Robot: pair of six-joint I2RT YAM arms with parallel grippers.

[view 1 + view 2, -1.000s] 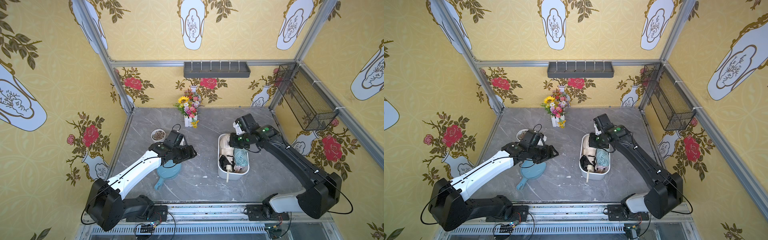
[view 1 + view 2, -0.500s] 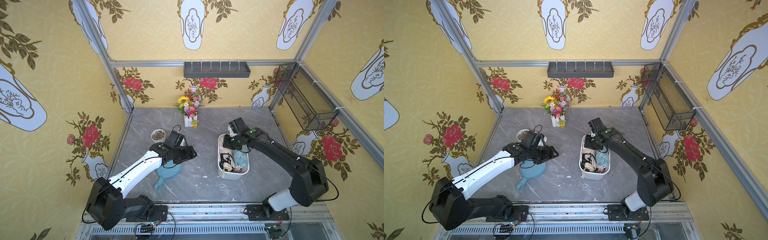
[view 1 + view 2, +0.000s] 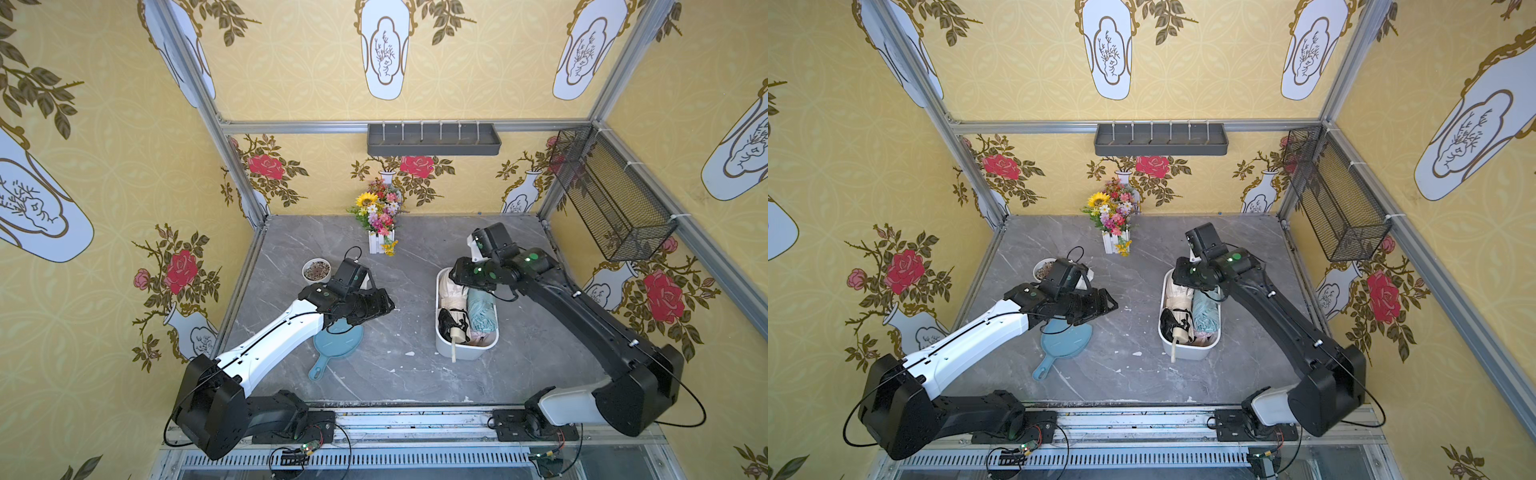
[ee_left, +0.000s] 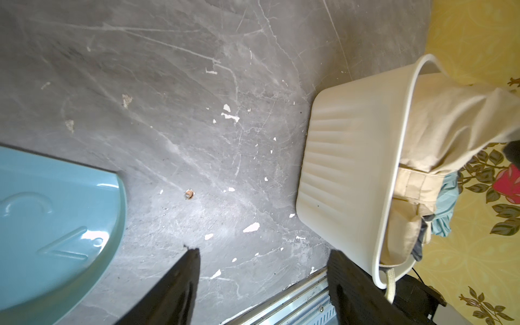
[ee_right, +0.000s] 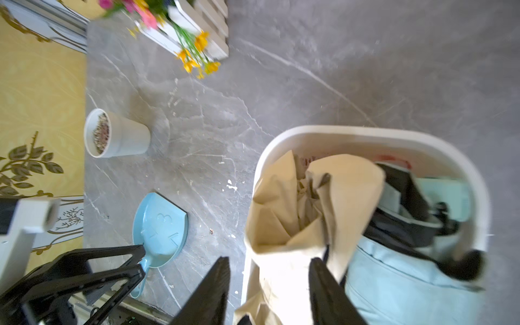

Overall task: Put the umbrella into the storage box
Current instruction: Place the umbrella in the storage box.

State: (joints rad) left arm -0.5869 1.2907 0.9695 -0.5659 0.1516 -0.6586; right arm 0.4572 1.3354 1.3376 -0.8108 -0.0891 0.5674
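Beige umbrella lies lengthwise in box on tabletop, beside teal umbrella; handle pokes over box's near rim. Right pincer above box's far end, fingers parted, gripping nothing; beige cloth and box rim show in gap. Left pincer wide apart, empty, over bare tabletop between dustpan and box.
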